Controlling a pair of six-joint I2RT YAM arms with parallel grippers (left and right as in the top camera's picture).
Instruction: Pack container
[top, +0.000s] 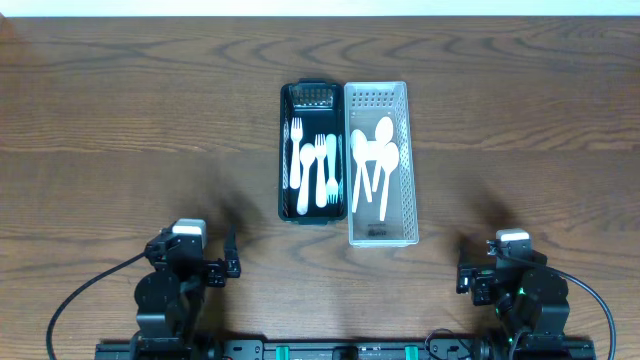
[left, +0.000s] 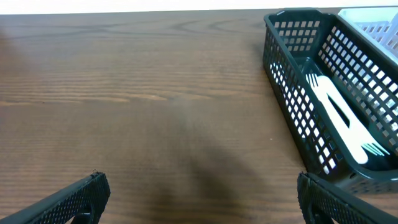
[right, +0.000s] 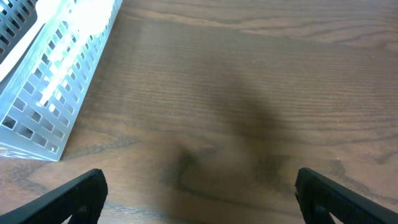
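Both jaws spread wide, over table (left: 155, 93)

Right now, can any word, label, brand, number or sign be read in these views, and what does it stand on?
No text can be read in any view.
Black basket: no lettering visible.
White basket: a small dark mark on its floor at the near end may be a label, but it is too small to read.
Forks and spoons: plain white, no markings visible.
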